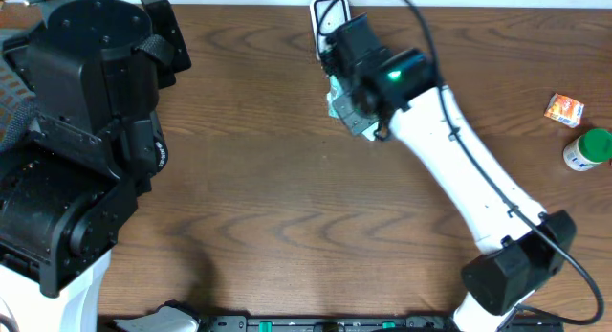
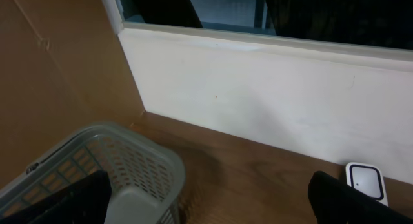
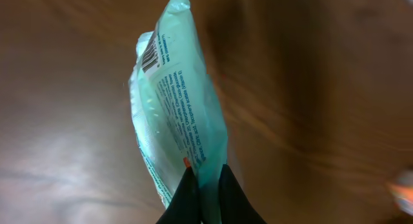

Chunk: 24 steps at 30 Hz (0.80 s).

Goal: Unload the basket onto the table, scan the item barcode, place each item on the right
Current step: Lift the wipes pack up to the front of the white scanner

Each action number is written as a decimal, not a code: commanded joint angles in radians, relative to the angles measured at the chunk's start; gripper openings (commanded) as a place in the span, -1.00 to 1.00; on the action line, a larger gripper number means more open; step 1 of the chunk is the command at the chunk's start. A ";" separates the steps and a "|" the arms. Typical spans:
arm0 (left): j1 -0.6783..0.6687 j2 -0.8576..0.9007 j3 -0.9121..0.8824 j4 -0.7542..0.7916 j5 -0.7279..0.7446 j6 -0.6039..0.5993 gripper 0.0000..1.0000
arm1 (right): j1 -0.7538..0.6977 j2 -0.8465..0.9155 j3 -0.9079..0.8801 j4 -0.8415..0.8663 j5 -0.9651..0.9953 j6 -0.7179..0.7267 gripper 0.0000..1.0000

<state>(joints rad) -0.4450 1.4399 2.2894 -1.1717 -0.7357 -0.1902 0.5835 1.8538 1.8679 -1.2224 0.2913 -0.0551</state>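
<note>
The right gripper [image 3: 206, 199] is closed tight on the bottom edge of a pale green packet [image 3: 177, 121], its two dark fingers [image 3: 184, 203] pinching the sealed seam so that the packet stands up from them, tilted a little to the left in the right wrist view. A barcode [image 3: 150, 54] is printed near the packet's upper end, on the face turned toward that camera, with lines of small print running down below it. From overhead, the white right arm [image 1: 478, 179] reaches from the near right corner across the brown wooden table [image 1: 268, 198] toward its far edge, and the packet shows as a pale patch beside the wrist, near a flat white scanner [image 1: 323, 16] that lies at the far edge of the table; whether the barcode faces the scanner cannot be told. The left gripper [image 2: 206, 195] is spread wide with nothing between its fingers [image 2: 71, 198], and it looks over a grey perforated basket [image 2: 148, 162] and the same scanner against a cream wall [image 2: 258, 95]. The black left arm [image 1: 86, 131] fills the left side of the overhead view. On the right of the table sit a small orange box [image 1: 564, 109] and, just beside it, a white bottle [image 1: 588, 148] with a green cap.
</note>
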 commanded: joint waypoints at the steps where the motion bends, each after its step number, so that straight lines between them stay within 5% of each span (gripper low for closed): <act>1: 0.006 -0.009 0.005 -0.003 -0.006 -0.013 0.96 | 0.062 0.052 0.000 -0.003 0.312 0.074 -0.97; 10: 0.006 -0.009 0.005 -0.003 -0.006 -0.013 0.95 | 0.169 0.237 0.000 0.070 0.869 0.136 -0.98; 15: 0.006 -0.009 0.005 -0.003 -0.006 -0.013 0.96 | 0.184 0.364 0.000 0.193 1.172 0.024 -0.97; 18: 0.006 -0.009 0.005 -0.003 -0.006 -0.013 0.96 | 0.182 0.425 0.000 0.362 1.201 -0.146 -0.97; 24: 0.006 -0.009 0.005 -0.003 -0.006 -0.013 0.96 | 0.153 0.502 0.000 1.044 1.219 -0.750 -0.97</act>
<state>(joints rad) -0.4446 1.4399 2.2894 -1.1728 -0.7357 -0.1902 0.7540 2.3405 1.8523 -0.4076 1.4208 -0.3748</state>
